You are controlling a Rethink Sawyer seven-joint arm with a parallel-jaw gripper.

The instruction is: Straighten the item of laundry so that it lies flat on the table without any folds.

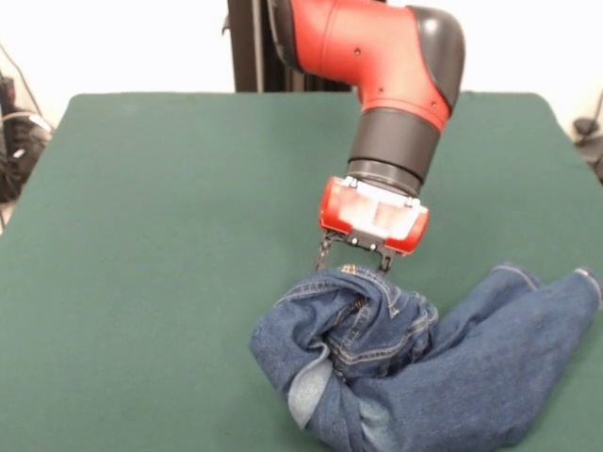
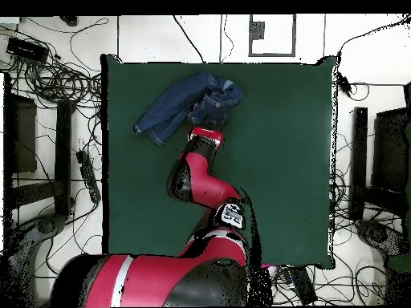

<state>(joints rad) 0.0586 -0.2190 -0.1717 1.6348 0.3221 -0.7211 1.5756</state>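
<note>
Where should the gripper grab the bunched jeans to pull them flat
Probably the raised waistband fold on the jeans, at a slant from above, where the gripper hangs open. That ridge stands proud of the bunched heap, so fingers can close across it; the legs trail flat on the table.
</note>
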